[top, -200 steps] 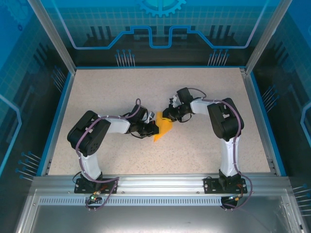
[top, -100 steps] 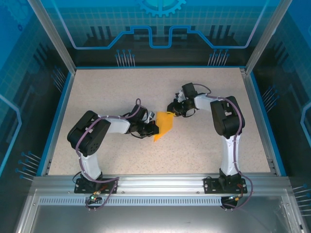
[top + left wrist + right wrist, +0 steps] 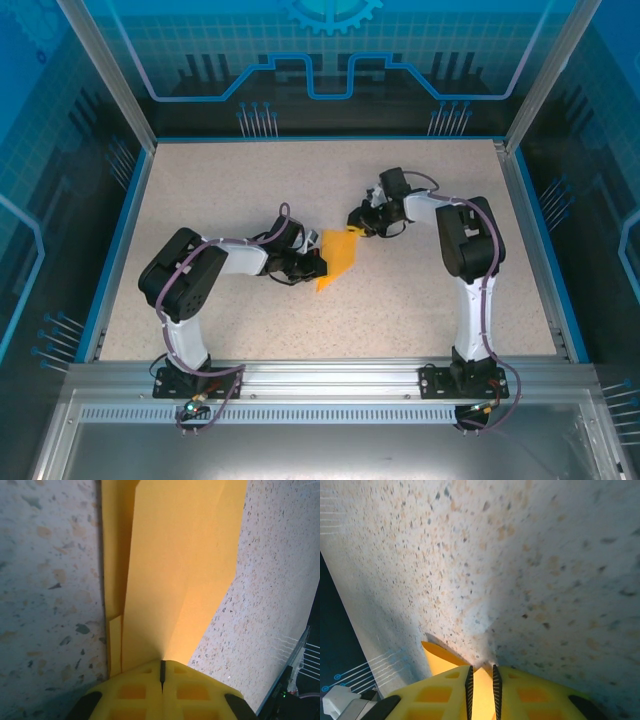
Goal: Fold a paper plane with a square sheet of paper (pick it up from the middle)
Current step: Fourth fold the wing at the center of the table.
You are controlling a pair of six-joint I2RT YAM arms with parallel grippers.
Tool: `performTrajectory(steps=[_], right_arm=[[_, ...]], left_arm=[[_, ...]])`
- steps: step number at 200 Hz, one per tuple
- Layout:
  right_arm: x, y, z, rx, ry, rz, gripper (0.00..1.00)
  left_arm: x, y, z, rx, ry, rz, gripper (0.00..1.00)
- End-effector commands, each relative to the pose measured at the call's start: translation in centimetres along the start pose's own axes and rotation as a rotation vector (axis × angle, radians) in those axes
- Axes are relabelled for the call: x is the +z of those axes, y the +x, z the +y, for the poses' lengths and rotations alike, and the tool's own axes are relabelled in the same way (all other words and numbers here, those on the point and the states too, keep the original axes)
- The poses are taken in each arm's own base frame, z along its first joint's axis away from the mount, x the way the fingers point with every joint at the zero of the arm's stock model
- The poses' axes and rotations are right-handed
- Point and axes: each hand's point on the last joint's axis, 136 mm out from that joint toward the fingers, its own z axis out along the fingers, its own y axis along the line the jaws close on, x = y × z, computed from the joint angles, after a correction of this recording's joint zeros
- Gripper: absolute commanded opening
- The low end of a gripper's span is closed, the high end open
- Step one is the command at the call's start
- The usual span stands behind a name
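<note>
There is one paper (image 3: 338, 258) on the table (image 3: 230, 190), an orange-yellow piece already folded into layers, lying near the middle between the two arms. Two end effectors reach toward it, one from each side.

The left end effector (image 3: 320, 266) sits at the paper's left edge. In the left wrist view its two yellow fingers (image 3: 135, 690) are pressed together, leaving only a hairline seam, and they are clamped on the near end of the paper (image 3: 185, 565). From there the paper fans away over the speckled table. Three layers can be counted: a wide top flap, a narrower strip beneath on the left, and a small tab beside the fingers.

The right end effector (image 3: 357, 222) is just beside the paper's far corner. In the right wrist view its two fingers (image 3: 445, 692) stand slightly apart with a narrow slot between them. A strip of paper (image 3: 440, 657) shows in that slot and pokes out to the left. Whether the fingers touch it cannot be told.
</note>
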Motion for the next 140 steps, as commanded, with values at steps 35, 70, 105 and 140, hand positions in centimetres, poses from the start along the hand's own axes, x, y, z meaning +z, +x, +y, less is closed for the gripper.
performTrajectory(steps=[35,70,105,140], right_arm=[[-2.6,0.5,2.5,-0.109,-0.052,-0.058,0.23],[-3.8,3.8,3.1,-0.183,-0.045,-0.056,0.23],[-5.5,7.2,2.0,-0.244,-0.017,-0.062,0.23],[-5.0,9.2,3.4,-0.301,-0.075,-0.030,0.25]], left_arm=[[0.6,4.9,7.4,-0.121,-0.237,0.139,0.00],[0.5,4.7,7.1,-0.115,-0.231,0.137,0.00],[0.6,4.5,7.0,-0.114,-0.229,0.133,0.00],[0.7,4.4,7.0,-0.113,-0.230,0.135,0.00]])
